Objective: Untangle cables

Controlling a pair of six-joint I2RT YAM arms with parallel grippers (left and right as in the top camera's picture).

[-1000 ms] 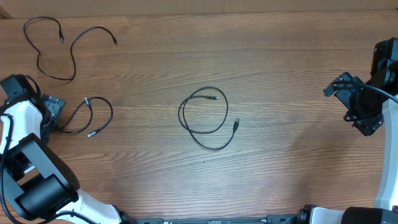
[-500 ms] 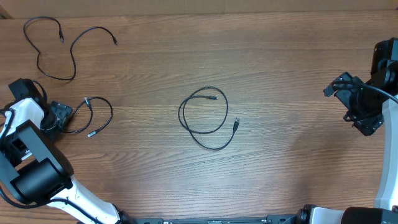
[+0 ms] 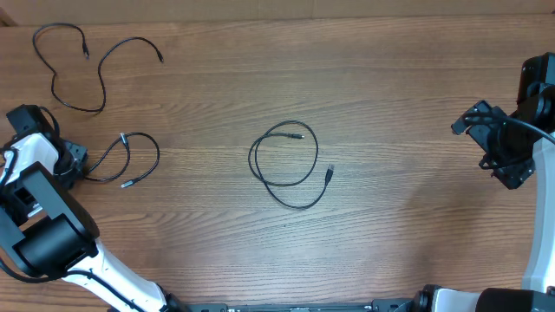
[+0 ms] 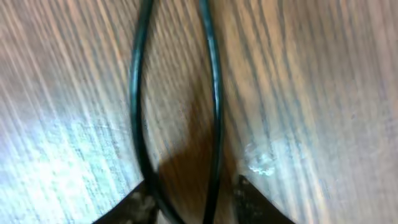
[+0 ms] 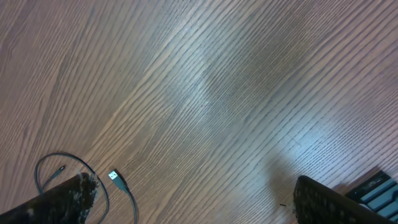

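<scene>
Cable loop point(image 4: 214, 93) lying between fingertips of left claw point(image 4: 194, 202), jaws slightly apart, unclamped, right claw point(image 5: 193, 202) spread wide, coiled cable point(image 5: 117, 178) beside one fingertip

The wavy cable point(image 3: 101, 82) snakes top left, the looped cable point(image 3: 157, 156) below it, the coiled cable point(image 3: 316, 152) at centre. All are thin, black, apart.

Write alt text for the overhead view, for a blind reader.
Three black cables lie apart on a wooden table: a wavy cable at top left, a smaller cable at the left gripper, a looped cable in the middle. The right gripper hangs open at the right edge.
</scene>
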